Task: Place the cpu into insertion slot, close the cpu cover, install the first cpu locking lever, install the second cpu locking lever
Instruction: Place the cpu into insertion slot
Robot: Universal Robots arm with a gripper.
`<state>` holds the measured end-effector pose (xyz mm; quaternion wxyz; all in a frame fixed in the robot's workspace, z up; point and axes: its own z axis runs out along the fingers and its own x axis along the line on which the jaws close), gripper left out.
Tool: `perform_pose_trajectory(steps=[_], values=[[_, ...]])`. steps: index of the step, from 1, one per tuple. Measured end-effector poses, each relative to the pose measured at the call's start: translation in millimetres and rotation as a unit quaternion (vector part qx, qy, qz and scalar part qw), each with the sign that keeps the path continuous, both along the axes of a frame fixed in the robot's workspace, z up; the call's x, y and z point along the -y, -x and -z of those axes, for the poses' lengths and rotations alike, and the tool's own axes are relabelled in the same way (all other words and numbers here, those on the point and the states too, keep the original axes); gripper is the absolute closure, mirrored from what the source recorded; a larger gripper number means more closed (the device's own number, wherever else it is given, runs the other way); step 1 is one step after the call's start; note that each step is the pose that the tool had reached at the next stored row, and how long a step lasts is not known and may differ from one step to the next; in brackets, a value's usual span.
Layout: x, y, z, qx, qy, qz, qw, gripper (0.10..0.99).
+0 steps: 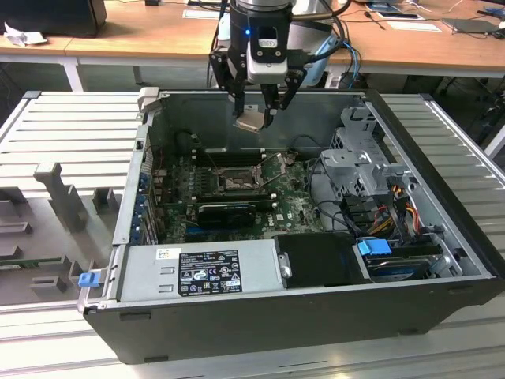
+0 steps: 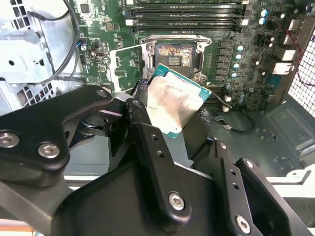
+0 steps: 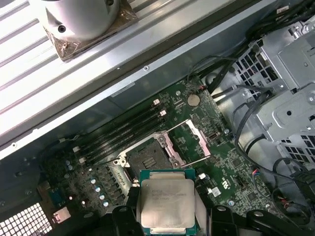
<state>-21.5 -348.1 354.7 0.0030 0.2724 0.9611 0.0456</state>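
Item: cpu (image 1: 251, 120), pinched by its edges in the closed fingers of the gripper (image 1: 254, 110); upper centre of the exterior view, well above the motherboard (image 1: 292, 201).
insertion slot (image 1: 235, 183): mid-frame, empty.
cpu cover (image 3: 189, 142): swung open.
Progress: judged early; cpu picked up, insertion outstanding.
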Motion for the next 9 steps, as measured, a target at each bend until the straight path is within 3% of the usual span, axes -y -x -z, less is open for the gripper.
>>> perform_pose_trajectory(steps=[9], values=[[0.0,0.0,0.4,0.0,0.0,0.051,0.9987,0.561]])
